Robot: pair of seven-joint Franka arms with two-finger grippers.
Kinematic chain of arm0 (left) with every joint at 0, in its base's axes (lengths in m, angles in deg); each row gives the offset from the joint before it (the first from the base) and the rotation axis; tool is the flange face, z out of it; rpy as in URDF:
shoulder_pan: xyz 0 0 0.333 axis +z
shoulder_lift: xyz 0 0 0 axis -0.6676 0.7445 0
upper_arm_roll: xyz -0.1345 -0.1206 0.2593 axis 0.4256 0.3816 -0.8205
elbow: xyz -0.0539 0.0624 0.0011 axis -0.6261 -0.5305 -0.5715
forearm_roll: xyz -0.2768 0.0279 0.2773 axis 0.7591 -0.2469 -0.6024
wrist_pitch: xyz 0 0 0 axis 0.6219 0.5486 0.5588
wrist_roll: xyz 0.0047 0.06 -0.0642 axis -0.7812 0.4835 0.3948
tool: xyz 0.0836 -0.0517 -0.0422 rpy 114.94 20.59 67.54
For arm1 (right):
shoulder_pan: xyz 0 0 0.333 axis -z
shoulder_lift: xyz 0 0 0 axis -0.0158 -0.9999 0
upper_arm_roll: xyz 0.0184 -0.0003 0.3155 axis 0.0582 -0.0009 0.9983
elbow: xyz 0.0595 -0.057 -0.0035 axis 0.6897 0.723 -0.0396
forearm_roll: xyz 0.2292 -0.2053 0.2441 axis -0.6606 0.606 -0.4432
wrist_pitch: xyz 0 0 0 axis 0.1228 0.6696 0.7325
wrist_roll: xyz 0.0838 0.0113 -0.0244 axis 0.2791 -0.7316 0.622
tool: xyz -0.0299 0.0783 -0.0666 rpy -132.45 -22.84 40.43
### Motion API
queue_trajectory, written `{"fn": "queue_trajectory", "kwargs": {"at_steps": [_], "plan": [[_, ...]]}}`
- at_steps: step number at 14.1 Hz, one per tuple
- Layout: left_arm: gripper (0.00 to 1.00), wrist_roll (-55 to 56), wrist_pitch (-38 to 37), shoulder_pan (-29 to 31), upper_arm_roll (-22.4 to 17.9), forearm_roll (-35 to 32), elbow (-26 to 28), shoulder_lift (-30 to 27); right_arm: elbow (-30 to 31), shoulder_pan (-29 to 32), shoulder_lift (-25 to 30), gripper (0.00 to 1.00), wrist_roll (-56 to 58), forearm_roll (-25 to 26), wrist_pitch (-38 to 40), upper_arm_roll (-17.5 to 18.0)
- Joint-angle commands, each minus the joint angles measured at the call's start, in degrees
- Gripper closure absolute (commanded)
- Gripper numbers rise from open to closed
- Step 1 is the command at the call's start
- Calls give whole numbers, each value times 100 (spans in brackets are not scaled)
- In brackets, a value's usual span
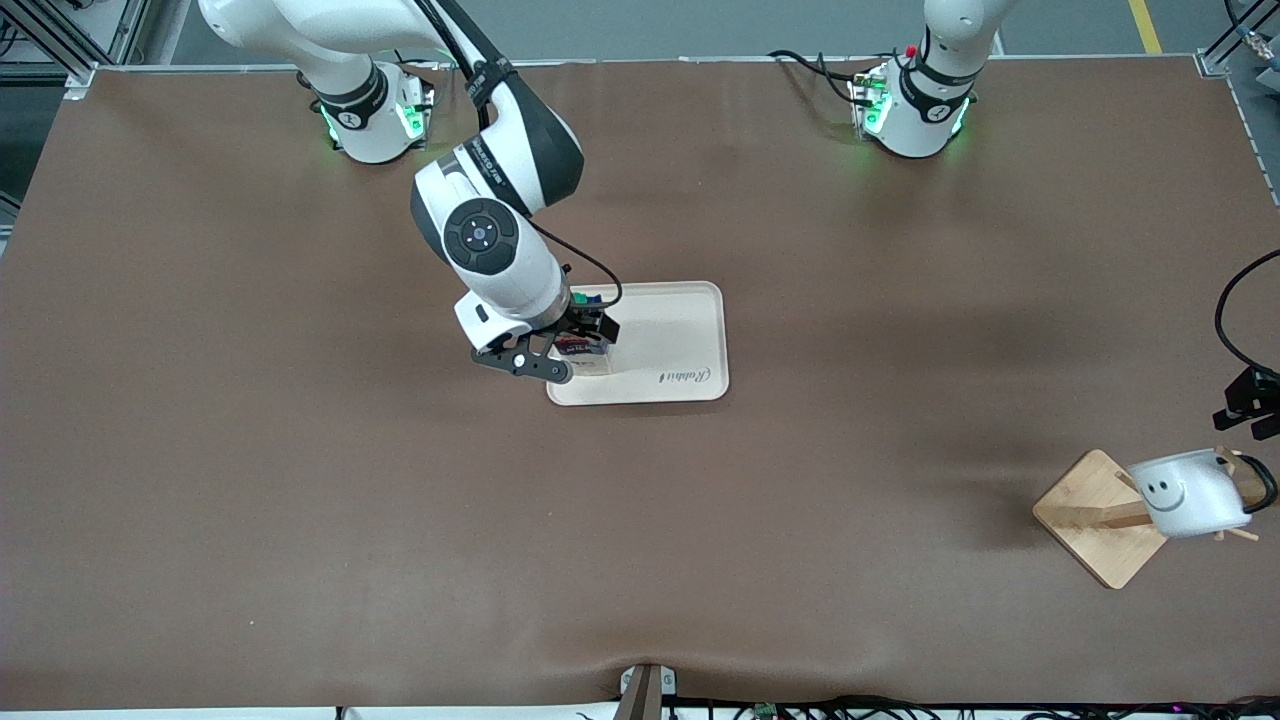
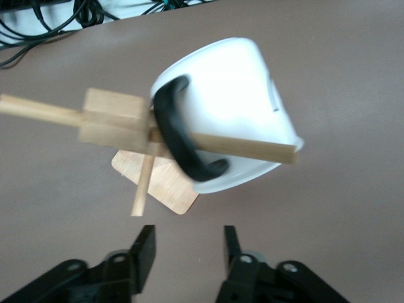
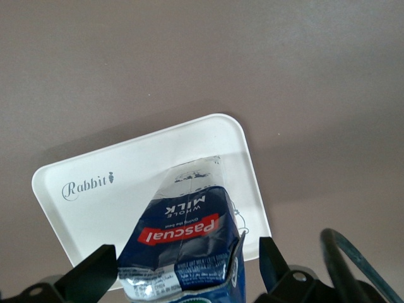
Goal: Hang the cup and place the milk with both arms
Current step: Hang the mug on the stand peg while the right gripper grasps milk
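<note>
The dark blue milk carton (image 1: 590,358) stands upright on the cream tray (image 1: 680,330), at its corner toward the right arm's end. My right gripper (image 1: 572,345) is open around the carton, with a small gap at each finger. In the right wrist view the carton (image 3: 183,233) sits between the fingers (image 3: 95,274) over the tray (image 3: 95,170). The white smiley cup (image 1: 1190,495) hangs by its black handle on a peg of the wooden rack (image 1: 1085,510). My left gripper (image 1: 1245,405) is open and empty, clear of the cup (image 2: 240,82) and the rack (image 2: 113,117).
The rack's square wooden base stands near the left arm's end of the table, nearer the front camera than the tray. Cables lie along the table's front edge. The brown table (image 1: 400,520) stretches wide around the tray.
</note>
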Motion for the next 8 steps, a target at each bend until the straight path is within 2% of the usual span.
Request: {"fn": "queue_trajectory", "kwargs": {"at_steps": [1,3,5,8], "plan": [[0,576,-95,-202,38,-63,-114,-111,-433,113,-87,0,-37,-70,468,13],[0,1017,-366,-237,56,-116,-88,-339,-451,113,-87,0,-46,-87,495,13],[0,1316,-727,-264,74,-116,-79,-593,-451,105,-87,0,-63,-411,513,4],[0,2070,-982,-264,302,-116,-70,-849,-277,-27,-192,0,-81,-465,513,4]]}}
